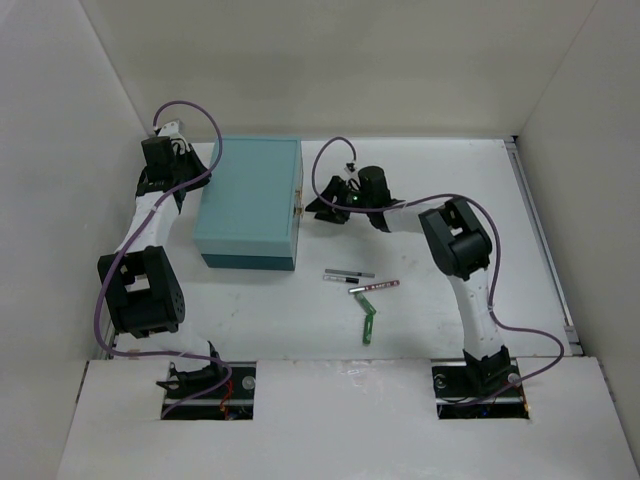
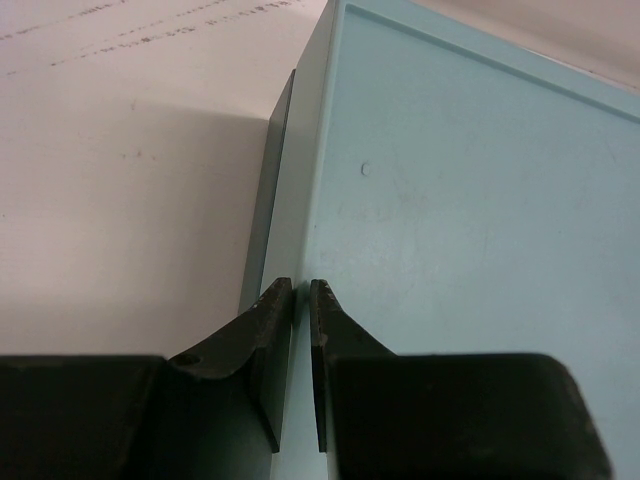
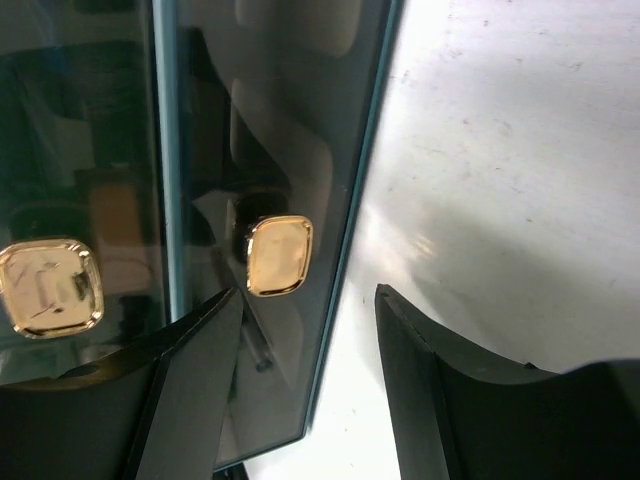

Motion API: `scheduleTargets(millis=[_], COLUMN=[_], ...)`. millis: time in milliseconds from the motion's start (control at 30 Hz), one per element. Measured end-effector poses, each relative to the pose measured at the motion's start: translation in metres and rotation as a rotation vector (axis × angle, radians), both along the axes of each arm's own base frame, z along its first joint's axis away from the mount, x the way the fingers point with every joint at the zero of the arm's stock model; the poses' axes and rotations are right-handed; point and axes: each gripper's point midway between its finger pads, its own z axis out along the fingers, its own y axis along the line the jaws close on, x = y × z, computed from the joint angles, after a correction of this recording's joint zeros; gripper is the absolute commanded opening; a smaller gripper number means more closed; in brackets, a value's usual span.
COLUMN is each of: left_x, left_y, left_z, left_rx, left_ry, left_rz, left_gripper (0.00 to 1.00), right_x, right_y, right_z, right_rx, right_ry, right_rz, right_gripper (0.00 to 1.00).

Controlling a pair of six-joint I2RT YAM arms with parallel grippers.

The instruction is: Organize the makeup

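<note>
- The left gripper [image 2: 300,292] is at 9 o'clock of the teal box [image 1: 250,200]. Its two fingers are squeezed almost together, with only a thin slit between them. The tips sit right over the box's left top edge, and I cannot tell if they touch it
- The teal box is closed and stands on the white table [image 1: 450,190], between the two grippers
- The right gripper [image 3: 310,292] is at 3 o'clock of the box, just beside its shiny side. Its fingers are partly open and hold nothing. One finger is in front of the box's side and the other is over the table. A gold clasp [image 3: 278,255] on the box shows between them
- The makeup lies flat on the table at 4 o'clock of the box and 6 o'clock of the right gripper, apart from both
- The grey pencil [image 1: 348,272] is the piece closest to the box
- The green stick [image 1: 369,322] is at 6 o'clock of the pencils, near them and tilted
- The pink pencil [image 1: 375,287] lies just beside the grey one, at its 4 o'clock
</note>
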Motion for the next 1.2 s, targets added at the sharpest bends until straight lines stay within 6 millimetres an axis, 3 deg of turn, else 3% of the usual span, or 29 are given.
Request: scheduleTargets(millis=[400,600,767,900,1000,1100,1200], left_x=[0.000,0.000,0.000,0.000,0.000,0.000,0.000], left_y=[0.000,0.000,0.000,0.000,0.000,0.000,0.001], left_z=[0.000,0.000,0.000,0.000,0.000,0.000,0.000], left_rx=[0.000,0.000,0.000,0.000,0.000,0.001,0.002], left_ry=[0.000,0.000,0.000,0.000,0.000,0.000,0.000], left_rz=[0.000,0.000,0.000,0.000,0.001,0.001,0.004], left_gripper=[0.08,0.08,0.08,0.08,0.08,0.08,0.08], right_x=[0.008,0.008,0.005,0.005,0.006,0.006,0.006], right_y=[0.021,0.023,0.026,0.027,0.028,0.030,0.031], right_z=[0.017,0.013,-0.007,-0.006,-0.003,0.003,0.003], right_rx=[0.057,0.066,0.059,0.080,0.097,0.126,0.151], right_ry=[-0.005,0.015,0.063,0.075,0.080,0.081,0.102], right_rz=[0.007,0.002,-0.001,-0.003,-0.004,-0.003,-0.006], right_gripper=[0.61,0.57,0.56,0.53,0.46,0.26,0.17])
